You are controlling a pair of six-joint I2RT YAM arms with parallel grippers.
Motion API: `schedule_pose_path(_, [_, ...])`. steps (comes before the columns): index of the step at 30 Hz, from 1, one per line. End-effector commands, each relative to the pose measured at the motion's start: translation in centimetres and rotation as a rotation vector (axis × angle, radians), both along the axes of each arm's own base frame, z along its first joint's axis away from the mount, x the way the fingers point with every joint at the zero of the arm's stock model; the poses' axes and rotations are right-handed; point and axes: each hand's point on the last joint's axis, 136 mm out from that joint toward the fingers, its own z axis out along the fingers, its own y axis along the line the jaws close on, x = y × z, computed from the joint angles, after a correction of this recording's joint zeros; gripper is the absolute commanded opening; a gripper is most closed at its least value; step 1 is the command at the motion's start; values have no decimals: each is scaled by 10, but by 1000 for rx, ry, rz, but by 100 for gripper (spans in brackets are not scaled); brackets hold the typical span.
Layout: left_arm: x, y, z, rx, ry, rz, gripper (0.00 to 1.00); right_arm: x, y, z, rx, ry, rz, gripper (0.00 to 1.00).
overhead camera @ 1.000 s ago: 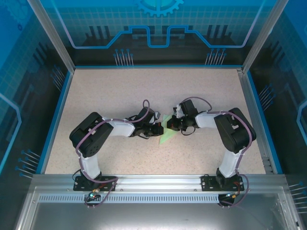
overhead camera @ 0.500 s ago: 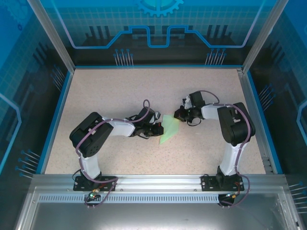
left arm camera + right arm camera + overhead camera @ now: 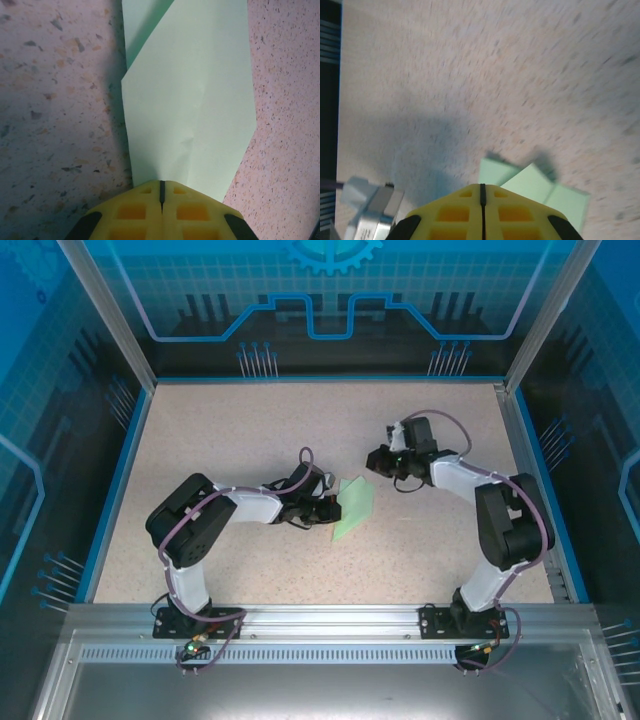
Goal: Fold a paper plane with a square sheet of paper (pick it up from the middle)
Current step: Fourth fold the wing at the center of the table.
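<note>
Right gripper: clenched and empty. A second ago it was down on the pale mint-green paper sheet; it has since lifted off and swung back toward the far right, and now stands clear of the sheet.
Right wrist view: blurred, which fits an arm in motion. The sheet lies below and ahead of the shut yellow fingertips, not touching them.
Left gripper: has not shifted. Its jaws are closed on the sheet's near-left edge, and in the left wrist view the paper runs straight in between the fingertips.
Sheet position: near the middle of the speckled beige surface, just right of the left gripper, in about the same spot as before.
Sheet shape: partly folded. One layer lies over another with a slanted edge, and a faint crease runs along it. It is not yet a slim dart.
Meaning for the task: the right arm's pressing stroke looks finished, so that fold is probably set. The left gripper alone anchors the paper.
Next need, as a judgement: further folds remain, and the right gripper must come back for them.
Risk: thin paper held at one edge may spring open or skew.
</note>
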Motion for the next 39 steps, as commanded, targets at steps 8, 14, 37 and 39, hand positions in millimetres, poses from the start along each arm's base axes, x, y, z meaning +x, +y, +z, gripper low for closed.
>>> schedule_pose_path(8, [-36, 25, -46, 155, 158, -24, 0, -55, 41, -54, -4, 208, 171, 6])
schedule_pose_path(14, [-38, 26, -46, 161, 162, -26, 0, -55, 37, -66, -40, 241, 177, 5])
schedule_pose_path(37, [-44, 30, -49, 177, 174, -31, 0, 14, -33, -90, -129, 238, -57, 5])
schedule_pose_path(39, [-44, 30, -49, 175, 174, -31, 0, 20, -38, -87, -141, 226, -79, 5])
